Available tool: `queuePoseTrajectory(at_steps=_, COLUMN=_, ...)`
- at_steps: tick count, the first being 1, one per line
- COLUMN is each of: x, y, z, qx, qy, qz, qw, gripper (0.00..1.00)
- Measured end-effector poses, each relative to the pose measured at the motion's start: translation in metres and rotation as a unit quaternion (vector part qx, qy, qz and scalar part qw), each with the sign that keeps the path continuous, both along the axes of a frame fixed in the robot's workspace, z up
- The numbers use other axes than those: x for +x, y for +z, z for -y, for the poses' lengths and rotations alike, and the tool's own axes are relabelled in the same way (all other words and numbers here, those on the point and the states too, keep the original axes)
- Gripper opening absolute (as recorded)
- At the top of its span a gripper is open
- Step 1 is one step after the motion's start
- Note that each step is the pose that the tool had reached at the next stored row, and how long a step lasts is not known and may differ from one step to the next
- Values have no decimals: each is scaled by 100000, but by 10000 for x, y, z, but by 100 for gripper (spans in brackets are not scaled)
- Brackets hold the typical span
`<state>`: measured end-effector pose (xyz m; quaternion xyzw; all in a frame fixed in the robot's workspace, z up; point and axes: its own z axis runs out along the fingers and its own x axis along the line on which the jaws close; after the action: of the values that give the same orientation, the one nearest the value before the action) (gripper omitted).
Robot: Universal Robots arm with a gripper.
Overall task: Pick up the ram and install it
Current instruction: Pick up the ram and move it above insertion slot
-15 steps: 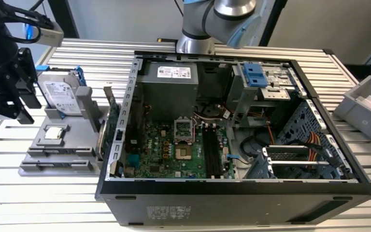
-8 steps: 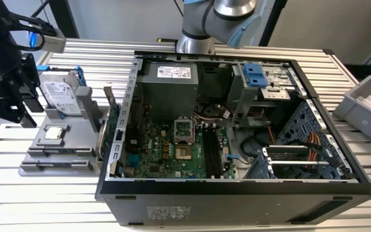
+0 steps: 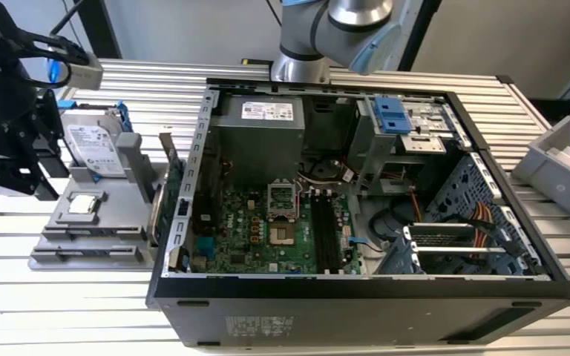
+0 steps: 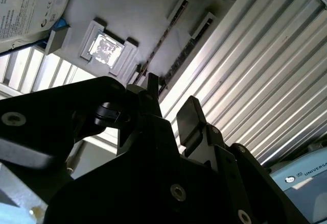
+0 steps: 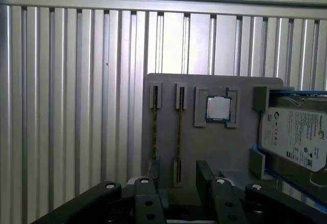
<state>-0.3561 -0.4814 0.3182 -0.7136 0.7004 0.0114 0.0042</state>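
Note for you: white printed labels sit on the hard drive (image 5: 295, 138), the power supply (image 3: 267, 111) and the computer case's outer wall (image 3: 258, 326); their fine print is too small to make out.

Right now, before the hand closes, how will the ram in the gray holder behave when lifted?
The ram stands edge-up in a slot of the gray holder and looks very thin, so it is probably light and stiff, yet could crack if twisted. The open hand is high above the holder; gripped near one end, the long stick might tilt.

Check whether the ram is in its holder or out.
In: the ram stands on edge in a slot of the gray holder; the pincer is open, not gripping it.
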Motion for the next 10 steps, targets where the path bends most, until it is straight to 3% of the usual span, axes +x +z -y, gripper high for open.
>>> queuePoseTrajectory(at_steps=10, x=-26, y=-136, z=5, qx=3, qy=-204, qz=-3, qw=100000, gripper=100)
